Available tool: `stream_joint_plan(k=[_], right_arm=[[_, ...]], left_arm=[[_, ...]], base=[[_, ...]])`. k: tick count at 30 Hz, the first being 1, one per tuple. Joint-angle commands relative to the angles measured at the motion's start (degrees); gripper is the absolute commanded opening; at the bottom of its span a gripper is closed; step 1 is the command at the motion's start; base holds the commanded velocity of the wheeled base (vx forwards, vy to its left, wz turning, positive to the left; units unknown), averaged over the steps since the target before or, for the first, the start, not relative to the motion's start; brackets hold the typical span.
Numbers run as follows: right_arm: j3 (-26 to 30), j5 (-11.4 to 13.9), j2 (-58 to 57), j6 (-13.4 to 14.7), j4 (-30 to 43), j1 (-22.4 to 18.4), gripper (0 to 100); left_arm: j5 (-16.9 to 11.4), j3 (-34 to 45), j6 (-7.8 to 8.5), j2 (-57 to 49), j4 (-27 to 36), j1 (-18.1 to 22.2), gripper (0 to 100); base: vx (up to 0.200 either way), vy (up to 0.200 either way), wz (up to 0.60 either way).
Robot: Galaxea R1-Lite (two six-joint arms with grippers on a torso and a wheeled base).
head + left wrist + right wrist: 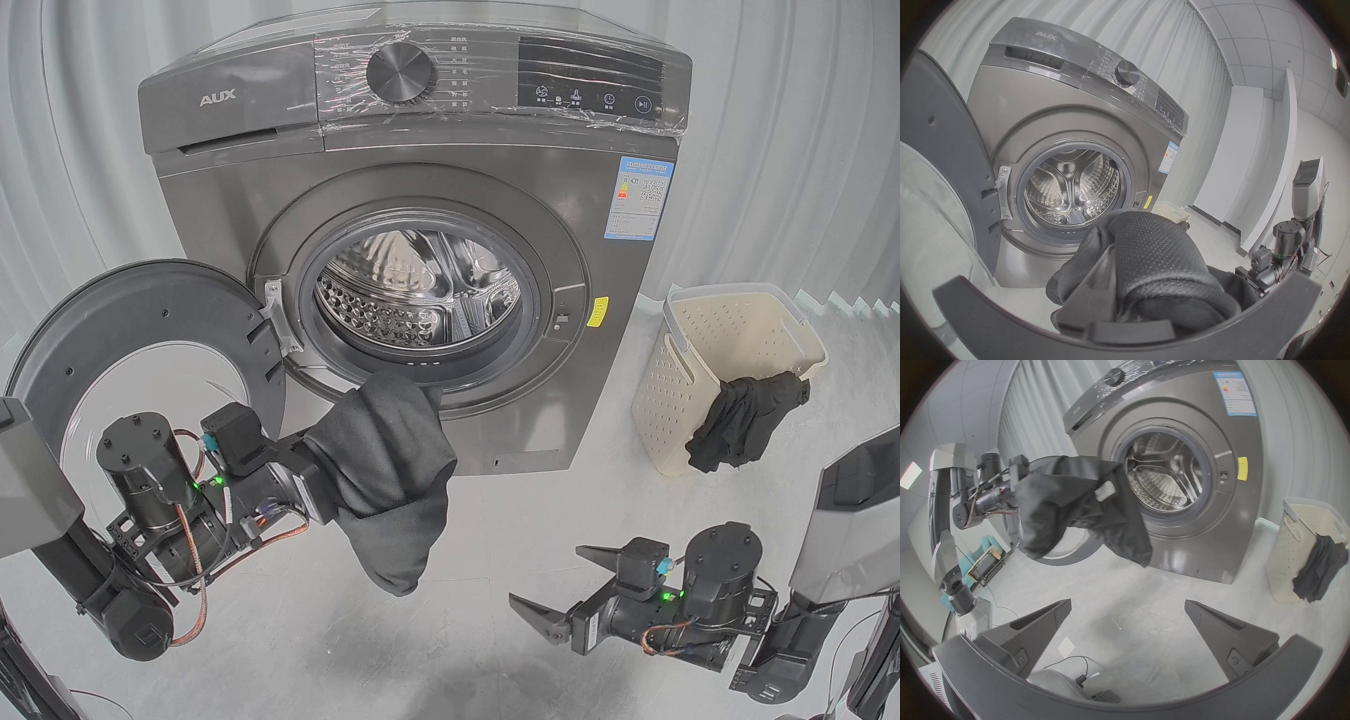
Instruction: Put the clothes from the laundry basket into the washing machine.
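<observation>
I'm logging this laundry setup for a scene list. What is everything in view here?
washing machine: one, grey, centre, door open to the left
laundry basket: one, cream, floor right of the machine
grey garment: one, dark grey, draped over the left gripper before the drum
black garment: one, black, over the basket's front rim
curtain: one, white, behind the machine
left gripper: one, dark, under the grey garment
right gripper: one, black, jaws open, low over the floor
</observation>
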Motion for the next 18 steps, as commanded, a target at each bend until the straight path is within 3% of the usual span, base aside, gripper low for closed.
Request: stream_joint_plan(k=[1, 3, 9, 14, 18], right_arm=[[-1.8, -0.3, -3.4, 0.1, -0.1, -5.8, 100], [-1.8, -0.5, -3.6, 0.2, -0.1, -6.7, 100], [-2.3, -0.6, -3.3, 0.3, -0.1, -11.3, 100], [-2.7, -0.7, -3.4, 0.3, -0.1, -11.4, 100], [-2.6, -0.7, -3.4, 0.9, -0.1, -10.9, 100]], left_arm=[[0.1, 3.6, 0.01, -4.2, 0.0, 0.6, 0], [0.1, 3.8, -0.25, -4.9, 0.1, 1.4, 0], [0.6, 4.7, 1.33, -4.5, 0.1, 3.9, 0], [0.4, 5.3, 2.56, -4.2, 0.1, 4.3, 0], [0.4, 5.3, 2.56, -4.2, 0.1, 3.9, 0]], base=[[0.000, 0.000, 0.00], [0.000, 0.000, 0.00], [0.000, 0.000, 0.00], [0.000, 0.000, 0.00], [0.200, 0.000, 0.00]])
